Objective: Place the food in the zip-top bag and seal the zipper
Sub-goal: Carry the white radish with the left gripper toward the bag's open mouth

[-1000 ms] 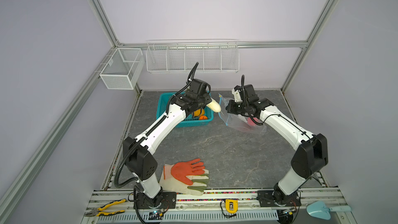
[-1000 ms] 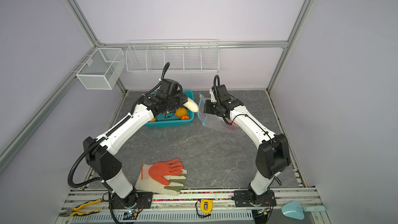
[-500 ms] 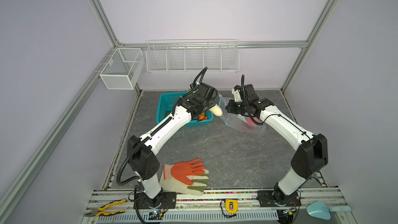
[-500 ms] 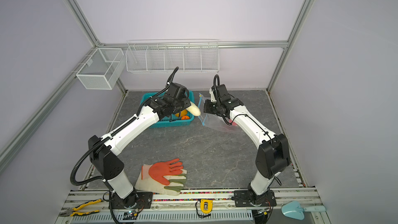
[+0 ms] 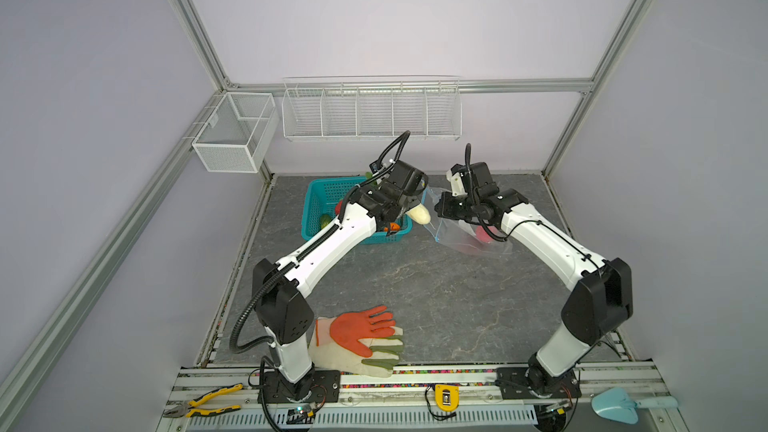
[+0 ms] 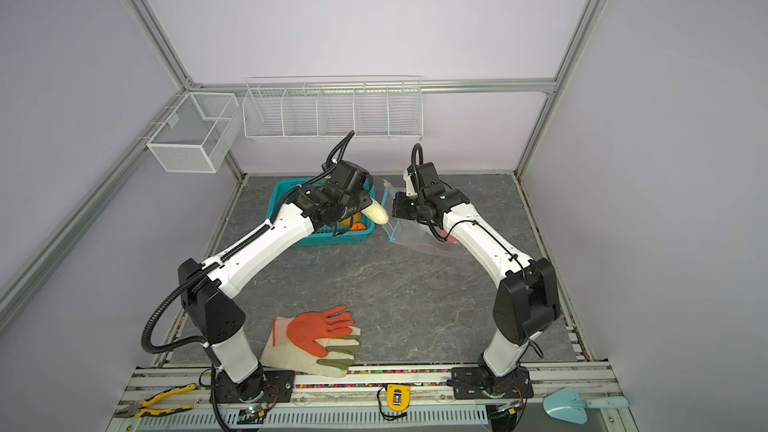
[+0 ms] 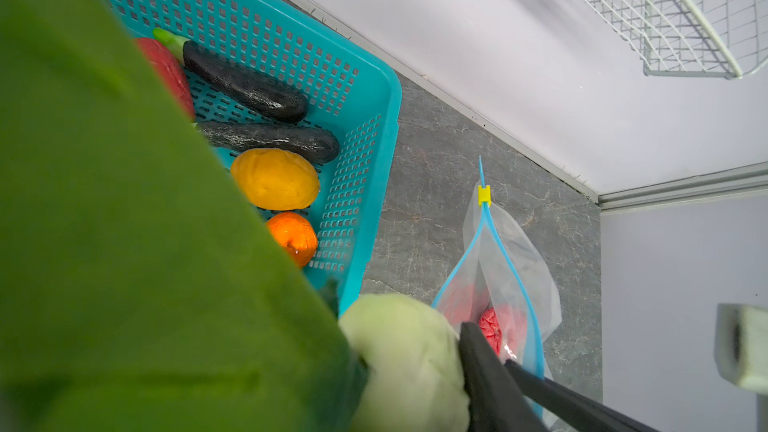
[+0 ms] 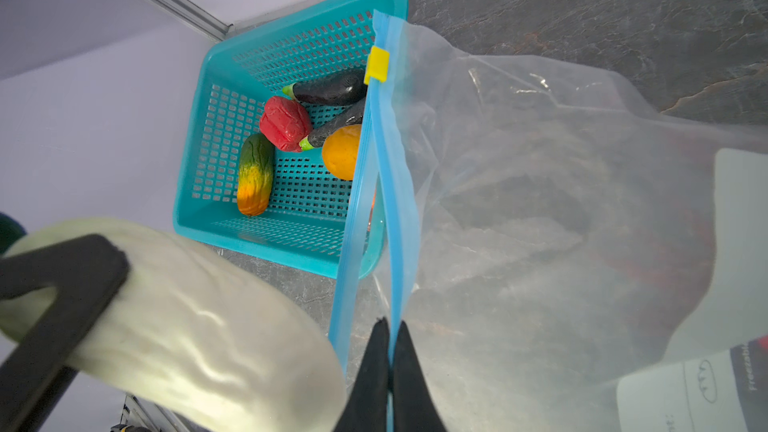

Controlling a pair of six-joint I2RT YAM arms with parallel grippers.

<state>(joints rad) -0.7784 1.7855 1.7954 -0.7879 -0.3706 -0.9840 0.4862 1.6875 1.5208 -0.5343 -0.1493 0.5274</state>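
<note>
The left arm extends across the teal basket (image 5: 318, 201). The left gripper (image 5: 406, 209) clamps a white toy radish (image 5: 419, 214) just past the basket's rim, beside the open mouth of the zip-top bag (image 8: 540, 201). The right arm bends toward the basket, and the right gripper (image 8: 388, 351) is pinched tight on the blue zipper (image 8: 390, 160). The bag lies beside the basket on the grey stone-patterned tabletop (image 5: 415, 284), with red food (image 7: 498, 326) inside. Lilac walls enclose the cell.

Black fingers (image 7: 484, 376) press a pale vegetable (image 7: 405, 363) just beside the open bag (image 7: 519, 251) holding red food (image 7: 494, 326); dark, yellow and orange pieces (image 7: 274, 178) lie in the teal basket (image 7: 365, 151).
</note>
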